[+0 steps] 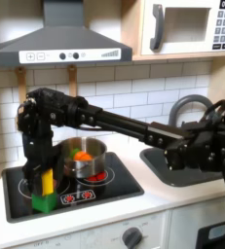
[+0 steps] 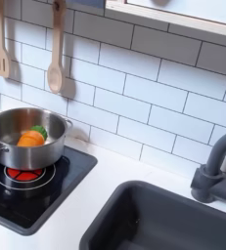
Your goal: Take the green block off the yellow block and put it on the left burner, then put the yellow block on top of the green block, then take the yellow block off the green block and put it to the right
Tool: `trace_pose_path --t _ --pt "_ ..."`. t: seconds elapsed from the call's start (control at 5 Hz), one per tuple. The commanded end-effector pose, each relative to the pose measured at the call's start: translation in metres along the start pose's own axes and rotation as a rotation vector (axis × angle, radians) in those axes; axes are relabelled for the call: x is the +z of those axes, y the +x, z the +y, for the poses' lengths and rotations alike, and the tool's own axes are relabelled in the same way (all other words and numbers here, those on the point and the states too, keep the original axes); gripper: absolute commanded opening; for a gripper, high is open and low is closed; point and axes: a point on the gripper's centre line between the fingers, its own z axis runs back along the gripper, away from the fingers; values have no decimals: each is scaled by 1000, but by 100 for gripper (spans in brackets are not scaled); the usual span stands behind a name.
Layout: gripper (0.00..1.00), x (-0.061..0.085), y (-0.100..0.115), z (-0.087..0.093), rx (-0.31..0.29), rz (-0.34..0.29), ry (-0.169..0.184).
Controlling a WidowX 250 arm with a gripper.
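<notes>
Yellow block (image 1: 48, 181) stands upright, long axis vertical, stacked on the green block (image 1: 44, 201) at the front corner of the black cooktop (image 1: 124, 185) toward the first exterior view's left, on or just by the left burner (image 1: 31, 184); red rings partly hidden by the blocks. Gripper (image 1: 41, 162) hangs straight down over the yellow block, fingers either side of its top; too dark and small to tell if closed on it or loose. Arm (image 1: 114, 119) runs from its base by the sink at the first exterior view's right across to the stove. Steel pot (image 2: 24, 135) sits on the other red-ring burner (image 2: 17, 174), holding orange-and-green toy food (image 2: 31, 138). White countertop (image 2: 105, 190) around the cooktop, dark sink basin (image 2: 168, 220) and dark faucet (image 2: 214, 168) toward the second exterior view's right. White tile wall behind, wooden spatula (image 2: 0, 44) and wooden spoon (image 2: 55, 61) hanging on it. Grey range hood (image 1: 62, 39) above the stove, microwave (image 1: 190, 26) toward the first exterior view's upper right.
</notes>
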Motion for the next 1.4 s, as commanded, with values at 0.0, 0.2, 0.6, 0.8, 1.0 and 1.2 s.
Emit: trace_pose_path --t 0.0,0.2,0.6,0.8,1.0,1.2 --pt "100 21 5 -4 2 -35 -26" --pt "100 30 8 -7 5 -54 -44" --pt "100 35 6 -14 -4 -50 -69" --pt "100 35 6 -13 2 -46 -77" --pt "100 35 6 -14 4 -44 -83" --pt "100 35 7 -13 7 -42 -85"
